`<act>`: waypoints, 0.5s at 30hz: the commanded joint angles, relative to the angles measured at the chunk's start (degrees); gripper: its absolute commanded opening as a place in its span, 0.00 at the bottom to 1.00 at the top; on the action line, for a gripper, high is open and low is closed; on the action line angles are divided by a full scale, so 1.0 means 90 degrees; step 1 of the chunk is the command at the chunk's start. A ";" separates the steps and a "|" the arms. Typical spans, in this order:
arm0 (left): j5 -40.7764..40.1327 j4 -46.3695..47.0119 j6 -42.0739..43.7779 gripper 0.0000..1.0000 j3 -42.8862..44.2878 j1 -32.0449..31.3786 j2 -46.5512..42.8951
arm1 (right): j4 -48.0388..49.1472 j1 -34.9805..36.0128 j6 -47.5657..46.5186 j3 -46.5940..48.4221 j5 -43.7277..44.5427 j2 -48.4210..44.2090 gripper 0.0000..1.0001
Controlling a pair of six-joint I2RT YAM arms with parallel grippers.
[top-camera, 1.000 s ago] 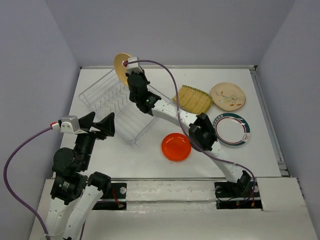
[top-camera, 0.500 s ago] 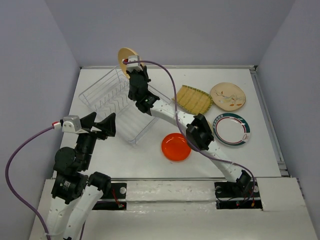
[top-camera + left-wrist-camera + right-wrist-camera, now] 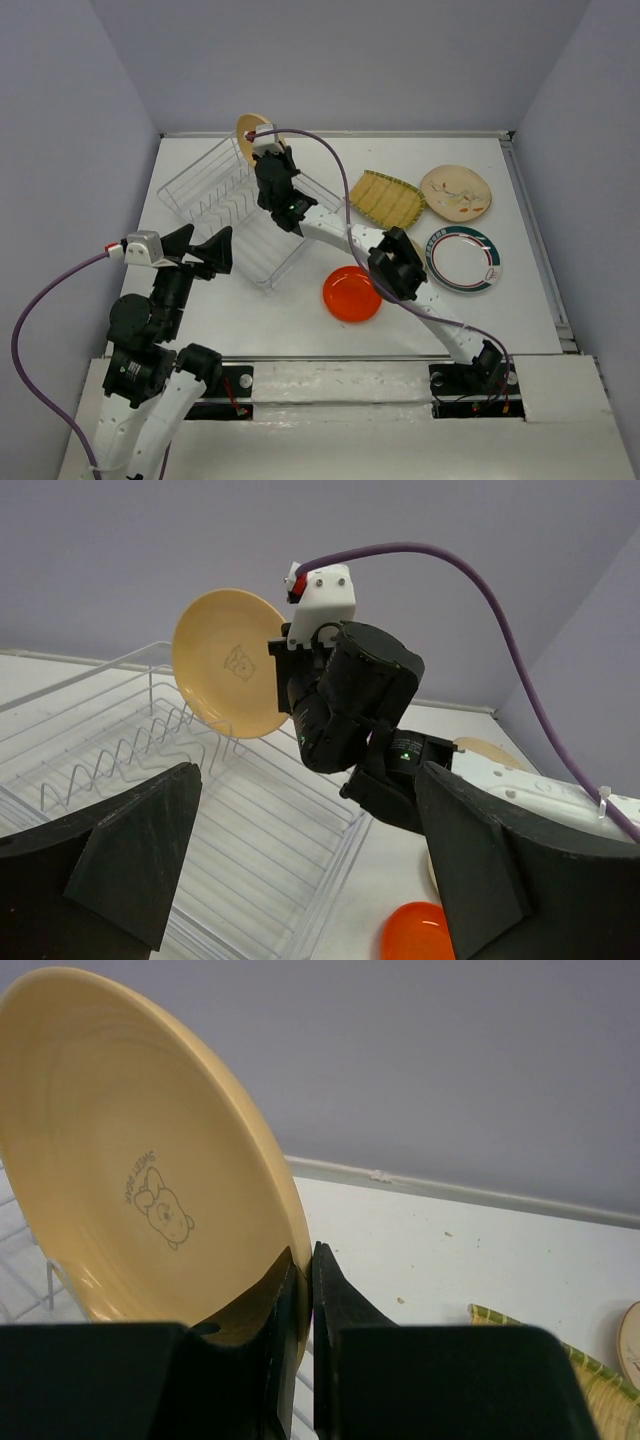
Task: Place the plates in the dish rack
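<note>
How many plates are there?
5: a peach plate in the right gripper over the rack, a red plate in front, and a partly hidden beige plate, a cream plate and a green-rimmed plate at the right. The arm may hide another.

Peach plate (image 3: pixel 130 1160) smooth, glossy, likely ceramic; dish rack (image 3: pixel 215 200) white coated wire; table (image 3: pixel 560 300) matt.
</note>
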 commanded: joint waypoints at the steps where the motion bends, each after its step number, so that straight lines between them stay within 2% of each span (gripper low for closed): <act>1: 0.0053 0.0423 0.0047 0.99 -0.0022 -0.0029 0.0063 | 0.0210 0.0152 0.0271 0.0050 -0.0085 0.0142 0.07; 9: 0.0063 0.0442 0.0056 0.99 -0.0022 -0.0029 0.0102 | 0.0006 0.0346 0.0378 0.0070 -0.0212 0.0347 0.07; 15: 0.0112 0.0462 0.0047 0.99 -0.0042 -0.0019 0.0112 | -0.0677 0.0347 0.1374 0.0060 -0.0486 0.0435 0.07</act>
